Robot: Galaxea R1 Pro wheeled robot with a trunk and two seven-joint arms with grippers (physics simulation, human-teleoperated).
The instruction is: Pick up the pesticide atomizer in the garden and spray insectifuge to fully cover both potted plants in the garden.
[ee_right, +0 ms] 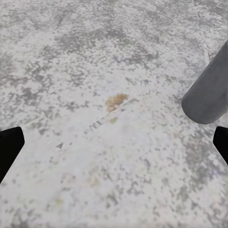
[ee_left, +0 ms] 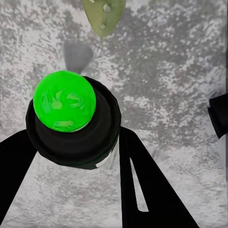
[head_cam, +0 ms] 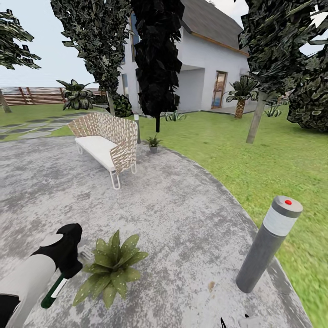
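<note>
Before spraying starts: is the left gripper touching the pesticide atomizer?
Touching. In the left wrist view both black fingers press against the sides of the pesticide atomizer; the head view shows it hanging from the left gripper.

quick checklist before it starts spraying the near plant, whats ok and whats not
1. Pesticide atomizer in the left gripper: ok, fingers clamp the bottle, green cap toward the wrist camera.
2. Near potted plant in range: ok, right beside the bottle; a leaf tip shows in the left wrist view.
3. Nozzle aimed at the leaves: cannot tell.
4. Right gripper free: ok, fingers apart over bare patio.
5. Bollard lamp clear of the arms: ok, to the robot's right.
6. Second potted plant located: ok, by the woven bench.
</note>
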